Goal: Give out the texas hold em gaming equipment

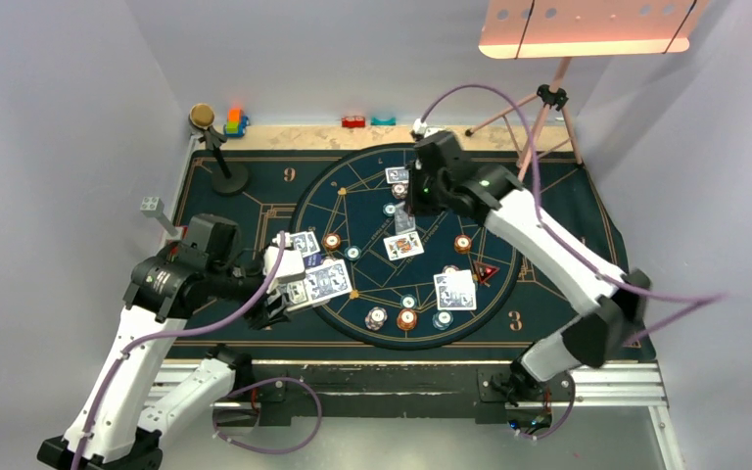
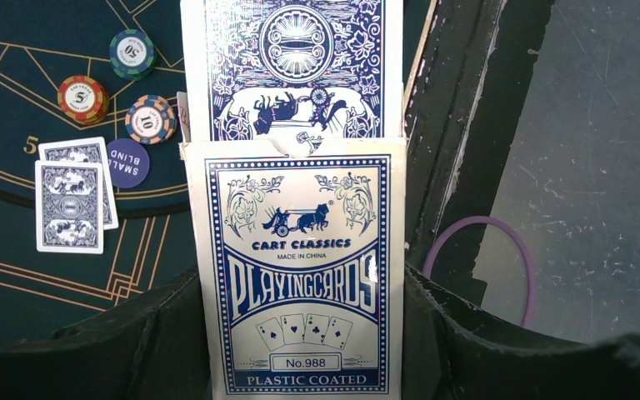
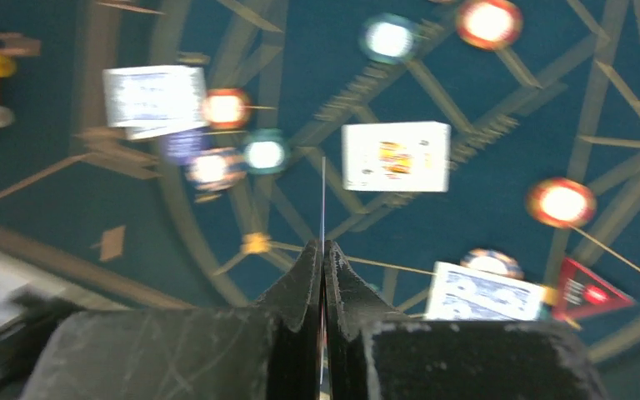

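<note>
My left gripper point(image 2: 300, 283) is shut on a blue-white playing-card box point(image 2: 300, 250), with the deck point(image 2: 293, 67) sticking out of its top. In the top view this gripper point(image 1: 289, 284) holds the box point(image 1: 325, 282) over the round mat's left edge. My right gripper point(image 3: 323, 250) is shut on a single card point(image 3: 323, 200), seen edge-on. It hangs over the upper middle of the mat point(image 1: 408, 211). A face-up card point(image 1: 403, 245), face-down cards point(image 1: 455, 290) and scattered chips point(image 1: 406, 318) lie on the mat. In the left wrist view, two face-down cards point(image 2: 71, 204), three chips point(image 2: 83, 96) and a blue small-blind disc point(image 2: 127, 162) show.
Toy blocks point(image 1: 235, 121) point(image 1: 354, 121) stand along the back edge, beside a black stand point(image 1: 217, 147) with a gold top. A tripod point(image 1: 548, 108) rises at the back right. A red triangle marker point(image 1: 488, 273) lies on the round dark-blue mat point(image 1: 352, 186). The table's front rail point(image 1: 401, 382) runs behind both arm bases.
</note>
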